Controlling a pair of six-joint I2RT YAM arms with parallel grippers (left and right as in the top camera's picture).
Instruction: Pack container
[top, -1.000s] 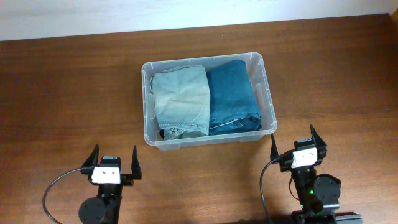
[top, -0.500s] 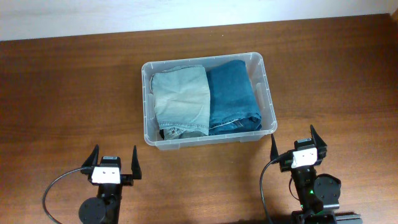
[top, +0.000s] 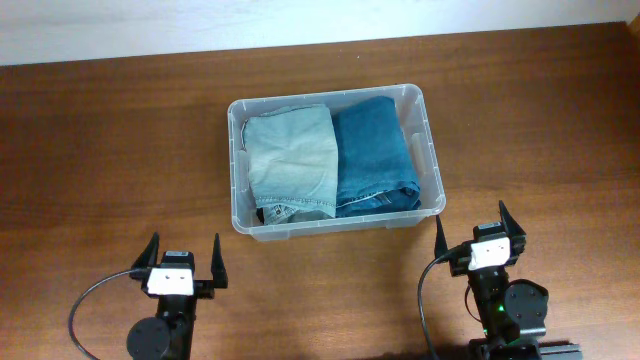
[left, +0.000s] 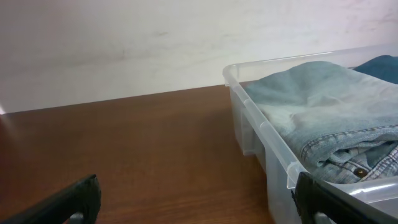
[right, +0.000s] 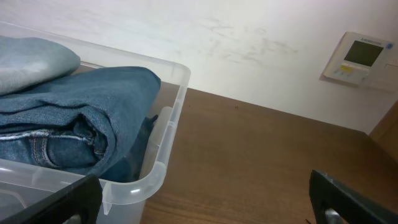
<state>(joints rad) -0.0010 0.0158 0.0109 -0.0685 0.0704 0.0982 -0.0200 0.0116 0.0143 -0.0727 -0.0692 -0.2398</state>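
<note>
The clear plastic container (top: 430, 150) stands at the table's middle. Inside lie folded light-blue jeans (top: 290, 160) on the left and folded dark-blue jeans (top: 375, 150) on the right. My left gripper (top: 183, 258) is open and empty at the front left, short of the container. My right gripper (top: 475, 232) is open and empty at the front right, beside the container's near right corner. The left wrist view shows the container's left wall (left: 261, 134) and the light jeans (left: 317, 99). The right wrist view shows the container's corner (right: 158, 171) and the dark jeans (right: 81, 106).
The wooden table (top: 110, 150) runs to a white wall (top: 200, 20) at the back. A wall thermostat (right: 360, 57) shows in the right wrist view. Black cables trail from both grippers at the front edge.
</note>
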